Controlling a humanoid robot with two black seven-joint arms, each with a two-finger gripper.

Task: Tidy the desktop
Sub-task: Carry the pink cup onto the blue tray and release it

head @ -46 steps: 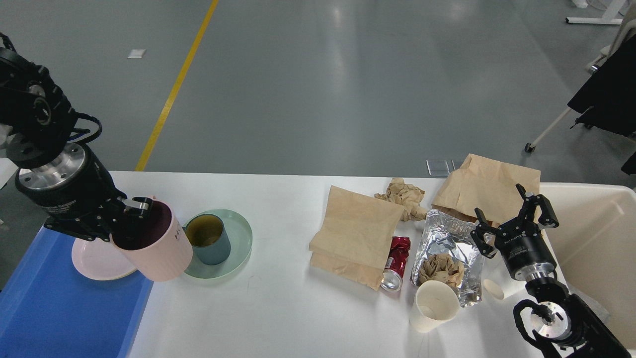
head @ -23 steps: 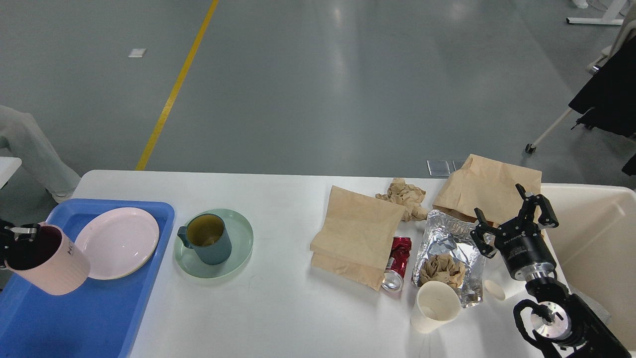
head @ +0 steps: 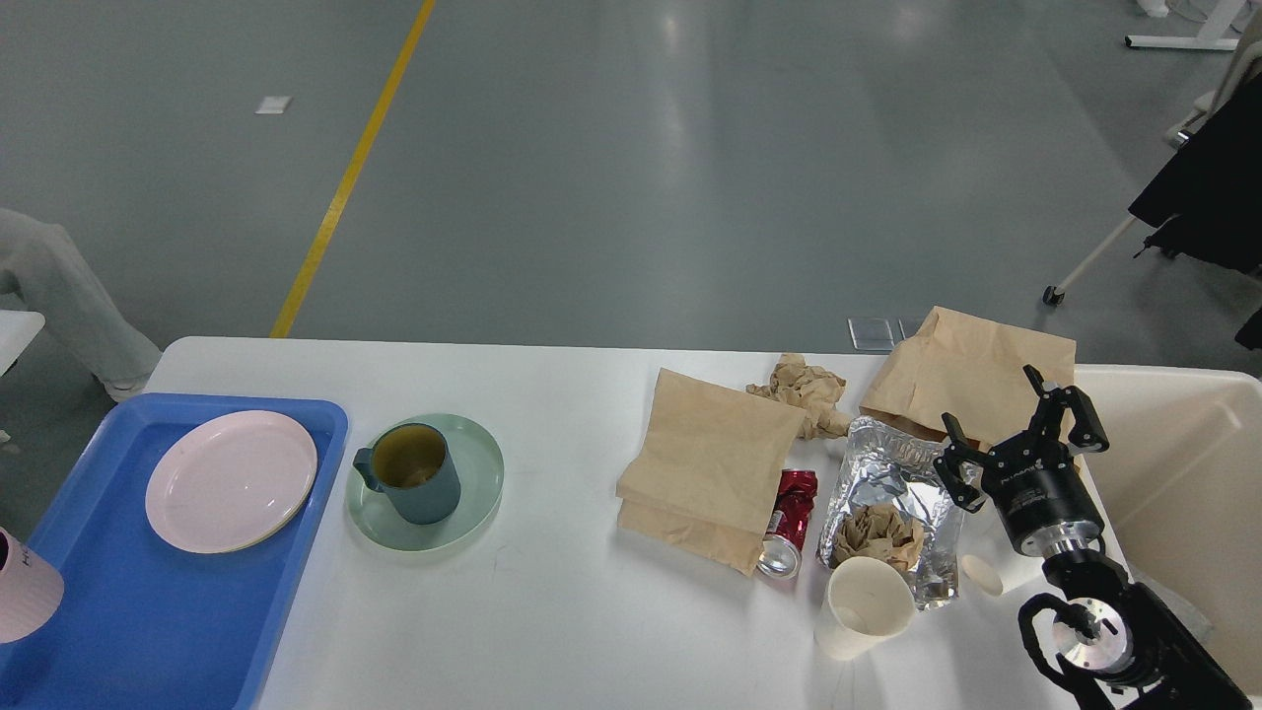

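Observation:
The white desktop [head: 552, 611] fills the lower half of the view. On its left, a blue tray [head: 148, 621] holds a pink plate [head: 232, 480], and a pink cup [head: 25, 597] shows at the tray's left edge, partly cut off. A teal mug [head: 414, 473] stands on a green plate [head: 468, 493]. On the right lie brown paper bags [head: 710, 463], crumpled paper [head: 804, 390], a red can [head: 787, 518], a foil bag [head: 892, 493] and a white paper cup [head: 863, 606]. My right gripper [head: 1016, 429] is open and empty over the right side. My left gripper is out of view.
A cream bin [head: 1183, 473] stands at the desktop's right end. A second brown bag [head: 971, 370] lies at the back right. A small white lid [head: 981, 575] lies next to the foil bag. A chair with dark cloth [head: 1198, 197] stands on the floor beyond.
The left arm has moved left and out of view, carrying the pink cup from beside the green plate to the tray's left edge. The right arm has not moved.

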